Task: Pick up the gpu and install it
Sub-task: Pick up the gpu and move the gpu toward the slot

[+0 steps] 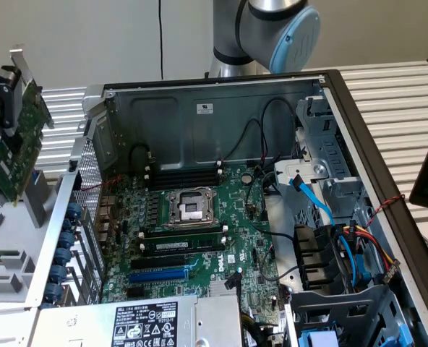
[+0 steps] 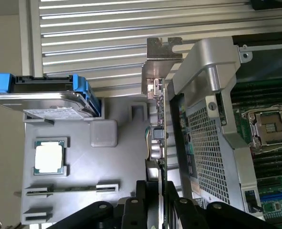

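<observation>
Thin green gpu (image 1: 22, 137), silver end bracket (image 2: 163, 50), seemingly in claw (image 2: 156, 191)

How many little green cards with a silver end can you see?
1. The gpu is clamped in the gripper, hanging over the grey tray, just outside the computer case. The case walls could hide another.

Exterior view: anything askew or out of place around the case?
Nothing looks damaged or spilled. The gpu is outside the case, held aloft by the gripper at the exterior view's left, and it leans rather than hanging level. The processor socket looks empty.
</observation>
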